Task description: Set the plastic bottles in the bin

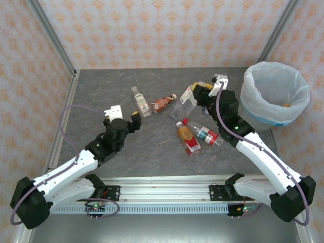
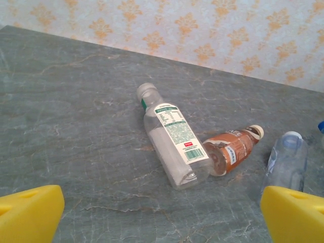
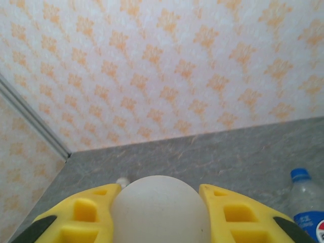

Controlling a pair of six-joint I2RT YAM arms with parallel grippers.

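A pale-bottomed bottle point(image 3: 159, 207) is being clamped between the fingers of the right gripper point(image 1: 196, 93), seemingly clear of the table point(image 1: 101, 91), over its middle towards the far edge. The bin point(image 1: 253, 109) is standing by the right edge near the far right corner, apart from that load. The left gripper point(image 2: 162, 207) is being held wide open just short of a white-labelled bottle point(image 2: 172, 139), which is lying against a brown-labelled bottle point(image 2: 233, 149). Two failures are being risked: the smooth held bottle could be shaken loose or knocked on the bin's rim, and the white-labelled bottle could be rolled aside, or its neighbour dragged along, by fingers closed off-centre
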